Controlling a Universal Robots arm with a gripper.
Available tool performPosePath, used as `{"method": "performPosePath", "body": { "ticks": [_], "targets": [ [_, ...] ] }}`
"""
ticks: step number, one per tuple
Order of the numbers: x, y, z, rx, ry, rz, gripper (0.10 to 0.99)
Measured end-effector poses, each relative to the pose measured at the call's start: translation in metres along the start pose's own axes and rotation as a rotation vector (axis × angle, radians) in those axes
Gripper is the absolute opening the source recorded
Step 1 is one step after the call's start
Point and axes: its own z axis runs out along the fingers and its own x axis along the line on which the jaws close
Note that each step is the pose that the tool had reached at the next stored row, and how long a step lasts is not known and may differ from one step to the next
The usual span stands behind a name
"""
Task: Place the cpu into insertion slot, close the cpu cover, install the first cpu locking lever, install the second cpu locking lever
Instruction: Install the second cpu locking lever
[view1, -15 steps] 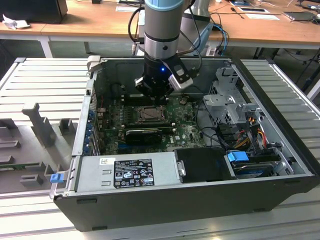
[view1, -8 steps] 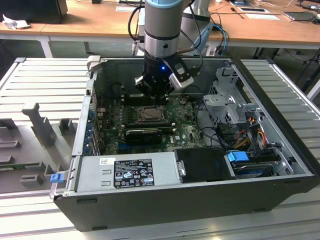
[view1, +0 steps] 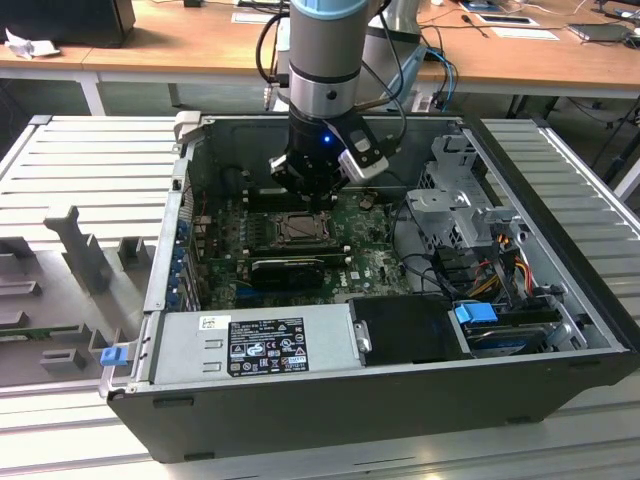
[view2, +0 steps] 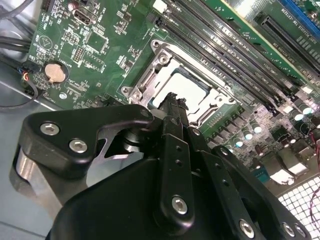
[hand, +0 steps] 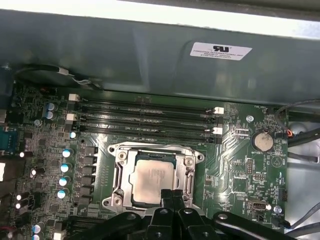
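— Jaws?

— Together, nothing between them. The gripper (hand: 172, 196) hangs just over the slot (view1: 297, 229), tips over the cover (hand: 120, 167).

— And the cpu?

— The cpu (hand: 152, 177) lies flat in the slot. The cover looks to be down around it, the chip's grey face showing through the cut-out. Whether either lever is latched, I cannot tell.

— What could go wrong?

— My guess: the tips are narrow and stand right over the frame. If they slide off the metal, they could land on the chip's face or on the green board beside the slot. The memory slots (hand: 145, 120) run along the far side of the slot, and small capacitors (hand: 65, 167) stand in a row along another side, so a sideways slip has little room. A push on a cover that is not fully seated could also press the chip askew onto the pins.

— Any writing?

— A white label (hand: 220, 50) sits on the case wall beyond the memory slots, and a larger one (view1: 268, 345) on the power supply, well apart from the slot. Both carry print too small to read. The chip's face has faint markings, also illegible.
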Motion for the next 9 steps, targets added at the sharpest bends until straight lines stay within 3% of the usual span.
{"method": "performPosePath", "body": {
  "ticks": [9],
  "targets": [
    [0.0004, -0.0039, 0.0, 0.0, 0.0, 0.0, 0.106]
  ]
}}
